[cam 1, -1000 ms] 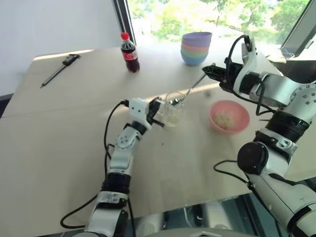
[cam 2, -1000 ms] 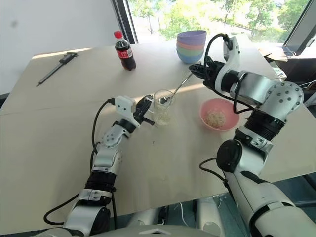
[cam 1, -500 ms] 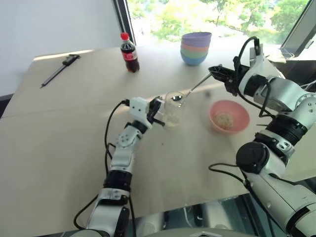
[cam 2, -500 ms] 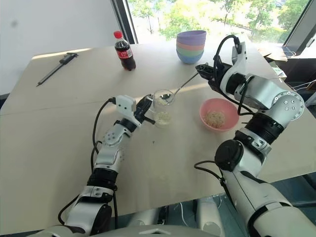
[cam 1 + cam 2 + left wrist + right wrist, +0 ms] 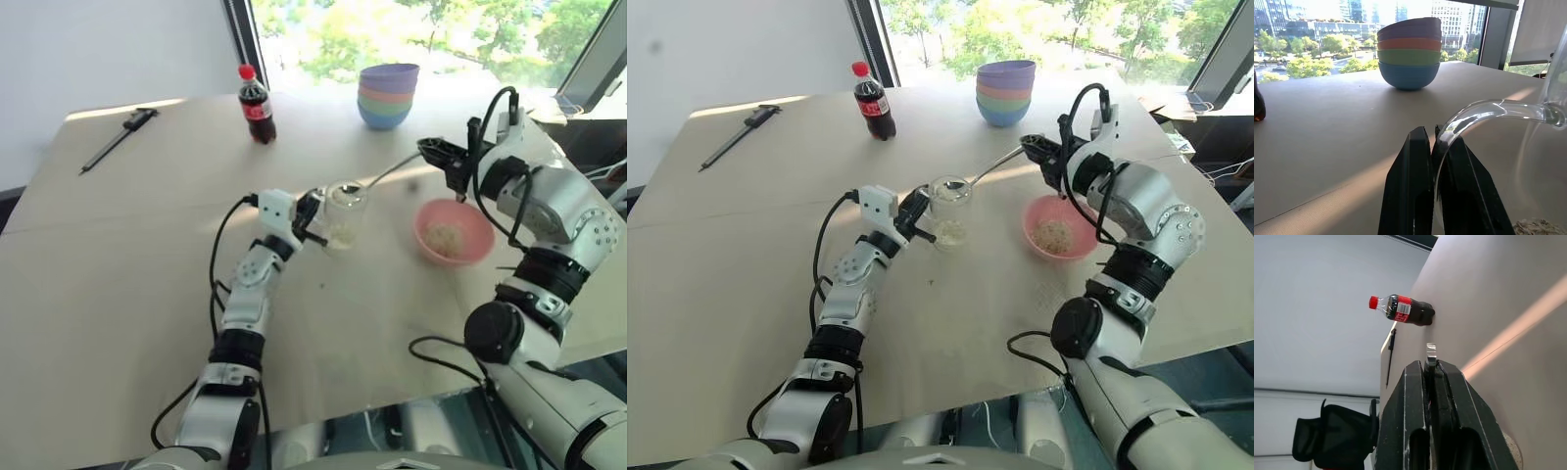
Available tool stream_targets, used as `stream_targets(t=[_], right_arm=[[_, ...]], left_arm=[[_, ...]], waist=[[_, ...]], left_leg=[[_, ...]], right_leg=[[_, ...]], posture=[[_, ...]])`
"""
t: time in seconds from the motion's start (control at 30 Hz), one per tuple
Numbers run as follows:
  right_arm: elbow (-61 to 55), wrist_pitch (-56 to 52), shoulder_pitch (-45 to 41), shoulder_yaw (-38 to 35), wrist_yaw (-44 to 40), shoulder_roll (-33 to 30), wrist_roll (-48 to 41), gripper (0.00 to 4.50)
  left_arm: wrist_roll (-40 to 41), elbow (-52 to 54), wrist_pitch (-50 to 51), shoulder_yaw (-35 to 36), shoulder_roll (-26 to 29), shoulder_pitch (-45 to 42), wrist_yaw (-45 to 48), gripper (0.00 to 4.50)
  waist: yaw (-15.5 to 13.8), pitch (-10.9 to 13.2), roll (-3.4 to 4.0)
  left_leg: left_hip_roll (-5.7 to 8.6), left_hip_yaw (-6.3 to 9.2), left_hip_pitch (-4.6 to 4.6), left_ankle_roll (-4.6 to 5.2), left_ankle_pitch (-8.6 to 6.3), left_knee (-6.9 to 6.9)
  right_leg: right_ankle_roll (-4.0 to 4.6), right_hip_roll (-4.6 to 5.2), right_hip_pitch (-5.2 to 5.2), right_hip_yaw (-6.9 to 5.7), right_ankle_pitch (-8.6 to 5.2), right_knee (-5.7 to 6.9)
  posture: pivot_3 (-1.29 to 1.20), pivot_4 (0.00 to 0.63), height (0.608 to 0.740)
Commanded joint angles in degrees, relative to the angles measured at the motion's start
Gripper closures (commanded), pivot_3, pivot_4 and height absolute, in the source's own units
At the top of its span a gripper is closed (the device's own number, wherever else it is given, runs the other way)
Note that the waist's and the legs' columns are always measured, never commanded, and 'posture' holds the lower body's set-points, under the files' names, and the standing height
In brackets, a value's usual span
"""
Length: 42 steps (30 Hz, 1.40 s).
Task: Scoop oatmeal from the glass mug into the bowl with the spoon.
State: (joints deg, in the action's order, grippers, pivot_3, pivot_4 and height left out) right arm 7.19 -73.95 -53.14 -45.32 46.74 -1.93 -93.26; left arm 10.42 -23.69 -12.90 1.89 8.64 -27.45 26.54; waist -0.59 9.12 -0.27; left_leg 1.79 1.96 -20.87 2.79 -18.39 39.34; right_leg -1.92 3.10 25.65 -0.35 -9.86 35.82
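The glass mug (image 5: 948, 209) stands mid-table with a little oatmeal (image 5: 950, 233) in its bottom. My left gripper (image 5: 918, 217) is shut on its clear handle (image 5: 1484, 110), black fingers (image 5: 1418, 196) pinching the loop. My right gripper (image 5: 1032, 147) is shut on the end of the spoon (image 5: 989, 166), whose handle slants down to the mug's rim, the small end right over the opening. Whether oats lie on it I cannot tell. The pink bowl (image 5: 1031, 217) sits right of the mug, below the right gripper, with a heap of oatmeal (image 5: 1054, 235) inside.
A cola bottle (image 5: 258, 106) and a stack of coloured bowls (image 5: 389, 96) stand at the far side. A long black tool (image 5: 118, 139) lies at the far left. Bare tabletop stretches in front of the mug and bowl.
The right wrist has rolled, and the spoon's small end has risen from inside the mug to its rim. The left gripper and the mug kept still.
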Motion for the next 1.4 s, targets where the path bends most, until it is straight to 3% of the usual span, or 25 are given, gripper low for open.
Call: stream_targets(t=[0.03,0.3,0.47,0.93,1.4], right_arm=[[-3.7,7.4,2.5,5.1,3.9,-1.4,-8.1,4.50],[-5.6,16.5,8.2,14.5,2.9,-8.4,-18.1,4.50],[-6.6,19.0,10.0,17.0,-0.5,-11.2,-19.7,4.50],[-7.3,19.0,14.2,16.3,-15.9,-19.8,-19.7,4.50],[-6.3,20.5,23.2,11.8,-21.6,-30.8,-19.7,4.50]], left_arm=[[-0.2,-0.6,-0.5,-0.3,-0.1,0.3,0.7,4.49],[-0.1,-0.8,-0.4,-0.1,-0.4,0.2,0.8,4.49],[0.0,-1.5,-0.4,0.0,-0.4,0.0,1.0,4.49],[0.0,-3.1,-0.7,0.0,-0.3,-1.0,1.7,4.49],[0.0,-4.1,-0.9,0.4,0.4,-1.0,2.6,4.49]], waist=[[0.0,0.0,0.00],[0.0,0.0,0.00],[0.0,0.0,0.00],[-0.1,0.0,-0.01],[-0.2,0.0,-0.02]], left_leg=[[0.00,0.00,0.00,0.00,0.00,0.00],[-0.01,-0.02,-0.01,0.02,-0.01,0.00],[-0.03,-0.02,0.00,0.04,-0.02,0.00],[-0.05,-0.03,-0.02,0.08,-0.04,0.00],[-0.05,-0.07,-0.02,0.09,-0.05,0.00]], right_leg=[[0.00,0.00,0.00,0.00,0.00,0.00],[-0.01,-0.01,-0.01,0.01,0.00,-0.03],[-0.01,-0.03,-0.01,0.01,-0.01,-0.04],[-0.01,-0.04,-0.02,0.01,-0.01,-0.10],[-0.02,-0.03,-0.04,0.04,-0.01,-0.12]], posture=[[0.00,0.150,0.740],[0.00,0.150,0.740],[0.00,0.150,0.740],[0.00,0.150,0.740],[0.00,0.150,0.740]])
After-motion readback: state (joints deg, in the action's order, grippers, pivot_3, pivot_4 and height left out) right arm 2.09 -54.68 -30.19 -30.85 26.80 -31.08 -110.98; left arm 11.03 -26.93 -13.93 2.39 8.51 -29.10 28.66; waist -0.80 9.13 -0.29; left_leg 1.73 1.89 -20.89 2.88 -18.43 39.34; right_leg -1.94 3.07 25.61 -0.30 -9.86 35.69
